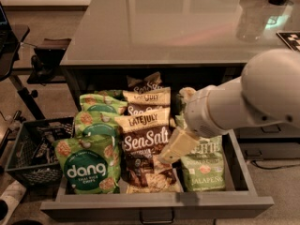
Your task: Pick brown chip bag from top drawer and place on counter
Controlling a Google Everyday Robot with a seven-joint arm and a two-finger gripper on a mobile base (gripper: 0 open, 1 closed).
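I'm on the reach step. The gripper [177, 146] hangs inside the open drawer [159, 205], at the 3 o'clock edge of the front brown bag [143, 142], touching it or just above it. It is open, and I see nothing lifted.

That brown bag lies face up in the drawer's middle column, nearest 6 o'clock, and I judge it not yet grasped. Next I'd shift toward 9 o'clock to centre on it, close on the crinkly film and lift clear of the neighbours. Then I'd carry it toward 12 o'clock onto the counter [178, 22].

- **Brown bags:** three, in a column running toward 12 o'clock.
- **dang bags** [89, 168]**:** four, at their 9 o'clock.
- **Jalapeño bags** [205, 168]**:** three, at 3 o'clock, and the arm [243, 100] may hide another.
- **Drawer and counter:** one open drawer, one counter.
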